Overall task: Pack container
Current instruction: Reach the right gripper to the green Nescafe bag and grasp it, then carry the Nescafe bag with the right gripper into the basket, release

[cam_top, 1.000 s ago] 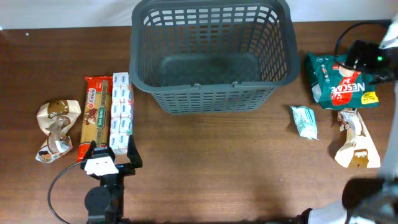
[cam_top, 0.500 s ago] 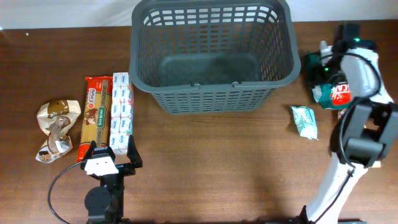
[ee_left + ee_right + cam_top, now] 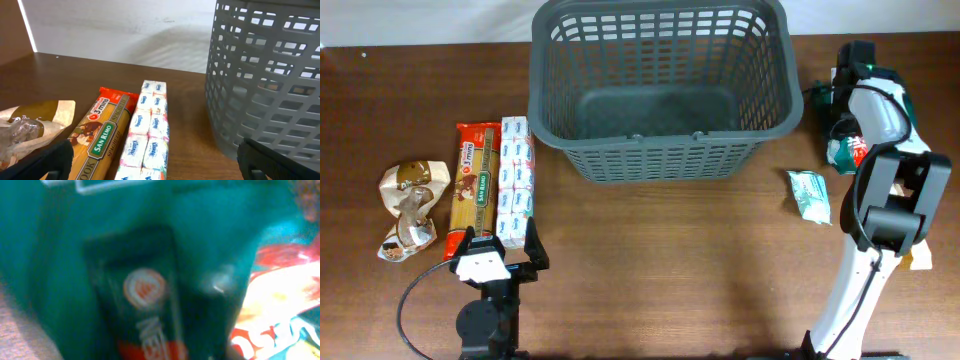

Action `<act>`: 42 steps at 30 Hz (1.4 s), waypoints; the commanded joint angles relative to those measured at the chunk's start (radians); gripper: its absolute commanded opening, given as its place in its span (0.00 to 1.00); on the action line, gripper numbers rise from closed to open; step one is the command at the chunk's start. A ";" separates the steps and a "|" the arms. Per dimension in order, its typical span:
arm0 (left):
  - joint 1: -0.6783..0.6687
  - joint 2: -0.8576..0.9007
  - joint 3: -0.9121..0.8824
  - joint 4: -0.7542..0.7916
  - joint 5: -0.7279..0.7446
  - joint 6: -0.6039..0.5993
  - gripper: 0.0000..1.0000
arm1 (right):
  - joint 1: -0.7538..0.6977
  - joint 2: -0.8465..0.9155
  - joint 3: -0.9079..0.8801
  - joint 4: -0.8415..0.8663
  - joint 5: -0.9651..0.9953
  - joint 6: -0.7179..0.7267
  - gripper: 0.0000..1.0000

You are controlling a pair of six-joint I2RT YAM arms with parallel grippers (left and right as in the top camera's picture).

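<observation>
Robot's right gripper [image 3: 842, 105] is closing in on green pkt [image 3: 840, 153] after swinging in from far rt, grip state unclear, w/ container [image 3: 660, 160] sitting empty just beside it, first pick looking imminent.

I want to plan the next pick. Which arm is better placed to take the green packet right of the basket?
Right. The right arm hangs directly over the green packet; its label fills the wrist view. The left arm sits far away, by the pasta pack.
</observation>
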 commanded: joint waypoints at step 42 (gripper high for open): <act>-0.003 -0.005 -0.007 0.003 0.007 -0.005 0.99 | 0.591 -0.309 0.316 -0.262 -0.471 -0.222 0.04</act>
